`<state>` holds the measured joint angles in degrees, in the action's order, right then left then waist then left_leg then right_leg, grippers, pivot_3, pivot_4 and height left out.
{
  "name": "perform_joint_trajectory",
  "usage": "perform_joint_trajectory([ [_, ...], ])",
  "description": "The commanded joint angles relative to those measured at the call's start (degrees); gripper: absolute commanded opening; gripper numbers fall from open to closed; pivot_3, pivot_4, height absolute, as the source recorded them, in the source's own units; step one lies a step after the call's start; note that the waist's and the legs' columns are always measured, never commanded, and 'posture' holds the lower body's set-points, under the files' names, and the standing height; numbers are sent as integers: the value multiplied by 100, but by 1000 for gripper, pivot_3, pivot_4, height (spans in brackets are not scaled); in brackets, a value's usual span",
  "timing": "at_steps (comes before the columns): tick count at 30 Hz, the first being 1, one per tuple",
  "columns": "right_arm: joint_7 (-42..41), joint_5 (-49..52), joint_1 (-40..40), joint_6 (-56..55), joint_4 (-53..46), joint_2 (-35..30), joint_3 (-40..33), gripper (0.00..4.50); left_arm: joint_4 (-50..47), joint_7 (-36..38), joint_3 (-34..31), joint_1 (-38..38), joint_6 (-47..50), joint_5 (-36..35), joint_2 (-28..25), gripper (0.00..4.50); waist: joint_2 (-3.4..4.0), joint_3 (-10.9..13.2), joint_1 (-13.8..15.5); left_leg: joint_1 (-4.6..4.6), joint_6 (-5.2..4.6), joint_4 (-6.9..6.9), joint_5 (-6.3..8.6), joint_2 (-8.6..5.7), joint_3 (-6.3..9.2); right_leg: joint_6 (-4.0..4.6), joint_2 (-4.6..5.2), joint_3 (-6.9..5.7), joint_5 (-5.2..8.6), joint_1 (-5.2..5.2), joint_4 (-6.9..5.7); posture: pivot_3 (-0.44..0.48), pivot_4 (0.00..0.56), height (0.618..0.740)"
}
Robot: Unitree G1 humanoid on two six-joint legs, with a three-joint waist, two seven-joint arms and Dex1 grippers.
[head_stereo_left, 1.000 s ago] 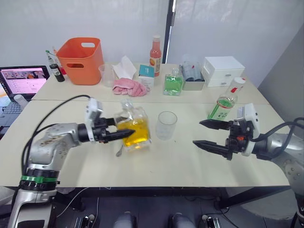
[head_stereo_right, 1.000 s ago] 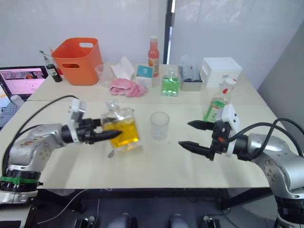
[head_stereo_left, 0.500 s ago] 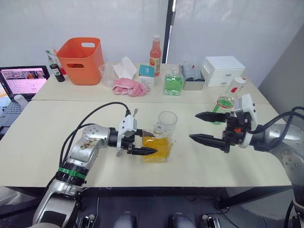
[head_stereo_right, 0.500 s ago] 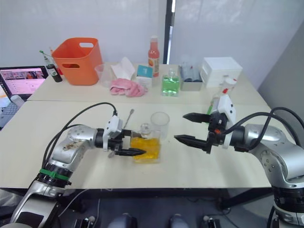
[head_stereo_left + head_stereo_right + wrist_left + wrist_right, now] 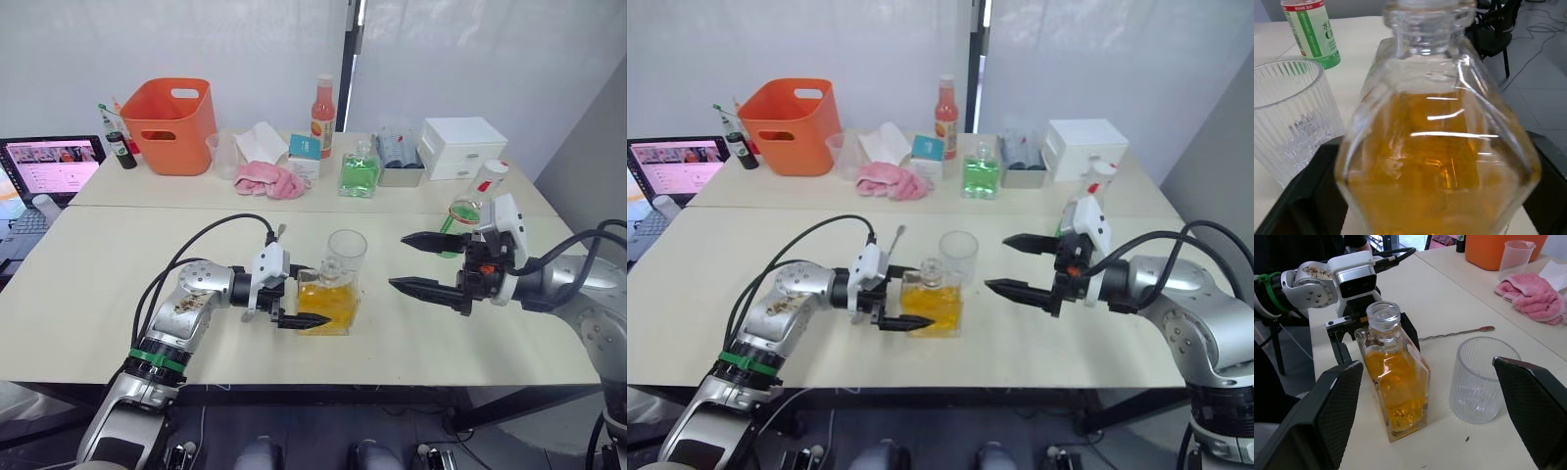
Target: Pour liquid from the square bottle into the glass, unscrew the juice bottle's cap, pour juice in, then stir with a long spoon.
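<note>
From the head views, the square bottle (image 5: 328, 299) stands upright near the table's front edge, squat clear glass with amber liquid, loose between the open left gripper (image 5: 290, 300) fingers, and the glass (image 5: 345, 257) stands just beyond it to the right, so that arm is the nearer for the pour, while the right gripper (image 5: 421, 262) hangs spread wide and empty to the right, before the juice bottle (image 5: 471, 206). The left wrist view shows the bottle's faceted shoulders between the black fingers, its neck pointing up, the ribbed tumbler close alongside. In the right wrist view the long spoon (image 5: 1457, 334), a thin twisted metal rod, lies flat behind both.
</note>
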<state>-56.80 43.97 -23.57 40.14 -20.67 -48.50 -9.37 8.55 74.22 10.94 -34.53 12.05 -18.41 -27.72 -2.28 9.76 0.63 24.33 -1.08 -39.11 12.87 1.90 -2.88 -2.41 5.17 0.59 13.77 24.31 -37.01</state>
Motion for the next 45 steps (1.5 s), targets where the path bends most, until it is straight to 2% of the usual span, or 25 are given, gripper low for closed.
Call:
perform_joint_trajectory([
  [1, -107, -23, -3, -114, -45, -23, -12, 4500, -480, 19, -196, -74, 500, -390, -94, 4467, 0, 0, -1, 0, 0, 0, 0, 0, 0, 0, 0, 0, 0, 0, 0, 0, 150, 715],
  [7, -195, -43, -239, -74, -121, 46, 279, 4500, -772, -50, -349, -52, 1060, -784, -92, 4467, 1, 0, -9, -2, 0, 0, 0, 0, 11, 0, -1, 1, 0, -1, -1, 0, 150, 715],
  [11, -198, -66, -459, -34, -148, 116, 525, 4500, -736, -37, -302, -75, 1073, -748, -114, 4467, 1, -1, -7, -4, 0, 0, 0, 0, 21, 0, -1, 1, 0, -1, -2, 0, 150, 715],
  [16, -79, -190, -885, -35, -22, 385, 858, 4500, -653, -2, -239, -74, 1052, -718, -86, 2948, 2, -1, -9, -4, 0, 0, 0, 0, 23, 0, -1, 1, 0, -1, -3, 0, 150, 715],
  [17, -61, -218, -932, -28, -15, 429, 909, 4500, -645, 2, -229, -71, 1036, -706, -81, 2813, 1, -1, -4, -3, 0, 0, 0, 0, 24, 0, -1, 0, 0, 0, -3, 0, 150, 715],
  [32, 50, -741, -1512, -29, 282, 1105, 1594, 4500, -419, 100, -90, -131, 638, -541, -9, 2813, 2, -1, 13, -1, 0, -3, 0, -5, 11, 0, 1, -3, 0, -4, -2, 0, 150, 715],
  [36, 59, -848, -1539, -50, 339, 1174, 1667, 3352, -393, 110, -88, -149, 613, -533, -4, 2813, 2, -1, 12, -2, 0, -3, 0, -4, 10, 0, 0, -3, 0, -4, -3, 0, 150, 715],
  [42, 62, -929, -1570, -56, 401, 1287, 1674, 1269, -385, 115, -88, -166, 618, -520, -13, 2812, 2, -1, 7, -2, 0, -3, 0, -4, 11, 0, 0, -3, 0, -4, -4, 0, 150, 715],
  [43, 71, -934, -1572, -56, 408, 1304, 1666, 1084, -384, 117, -88, -168, 620, -518, -15, 2812, 3, -1, 7, -2, 0, -3, -1, -4, 11, 0, 0, -3, 0, -4, -5, 0, 150, 715],
  [45, 85, -930, -1568, -50, 404, 1326, 1648, 1067, -387, 120, -87, -169, 623, -511, -22, 2812, 3, -1, 4, -2, 0, -3, -1, -4, 11, 0, 0, -3, 0, -4, -5, 0, 150, 715],
])
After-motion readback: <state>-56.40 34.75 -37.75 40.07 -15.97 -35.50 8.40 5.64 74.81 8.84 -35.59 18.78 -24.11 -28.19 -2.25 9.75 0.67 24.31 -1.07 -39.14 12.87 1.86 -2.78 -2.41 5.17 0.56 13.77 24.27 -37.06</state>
